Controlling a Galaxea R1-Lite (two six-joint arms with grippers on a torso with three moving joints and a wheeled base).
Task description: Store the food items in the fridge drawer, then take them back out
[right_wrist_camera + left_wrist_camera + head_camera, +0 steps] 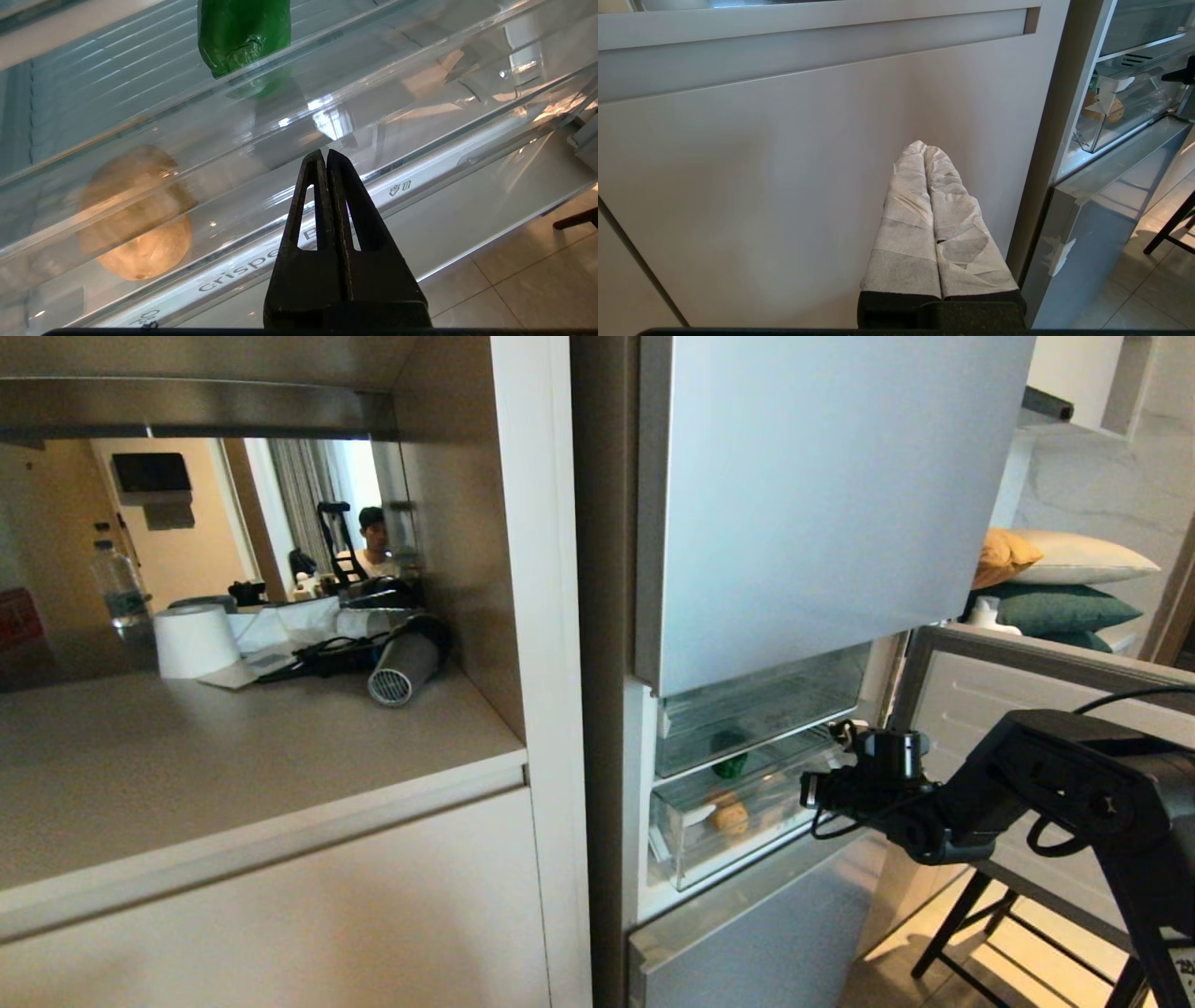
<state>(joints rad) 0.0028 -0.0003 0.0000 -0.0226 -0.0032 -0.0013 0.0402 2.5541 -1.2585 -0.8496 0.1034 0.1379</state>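
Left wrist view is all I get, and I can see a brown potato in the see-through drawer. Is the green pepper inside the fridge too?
Observer: Yes. The green pepper sits behind clear plastic, farther in than the potato. Which drawer holds it I cannot tell.
Operator: Where's the other arm?
Observer: The right gripper is just in front of the clear drawer, with its fingers shut and nothing held.
Operator: What's on top of the counter?
Observer: A hair dryer lies beside a white paper roll.
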